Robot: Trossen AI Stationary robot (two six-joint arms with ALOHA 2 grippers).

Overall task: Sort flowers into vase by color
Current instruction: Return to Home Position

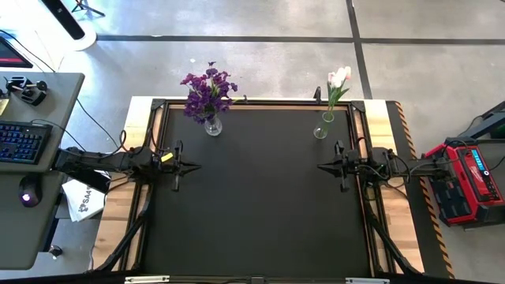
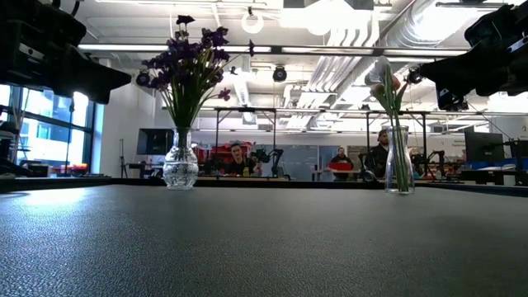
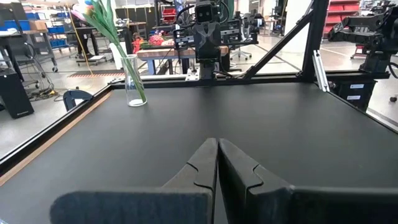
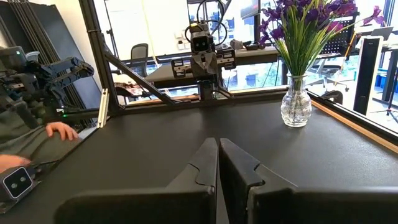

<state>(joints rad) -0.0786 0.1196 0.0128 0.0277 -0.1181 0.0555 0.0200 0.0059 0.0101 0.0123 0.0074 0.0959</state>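
Observation:
The purple flowers (image 1: 207, 88) stand in a round clear glass vase (image 1: 213, 125) at the far left of the black mat; they also show in the low view (image 2: 186, 62) and the right wrist view (image 4: 305, 25). The pink and white tulips (image 1: 338, 81) stand in a slim clear vase (image 1: 321, 128) at the far right, which also shows in the left wrist view (image 3: 133, 81). My left gripper (image 1: 195, 166) is shut and empty at the mat's left side. My right gripper (image 1: 322, 166) is shut and empty at the mat's right side.
The black mat (image 1: 260, 213) lies inside a wooden-edged frame. A desk with a keyboard (image 1: 22, 142) and a mouse stands left of the table, a red case (image 1: 469, 177) to its right. People sit in the room beyond the far edge (image 2: 239, 157). A person's hand (image 4: 59, 129) shows beside the table.

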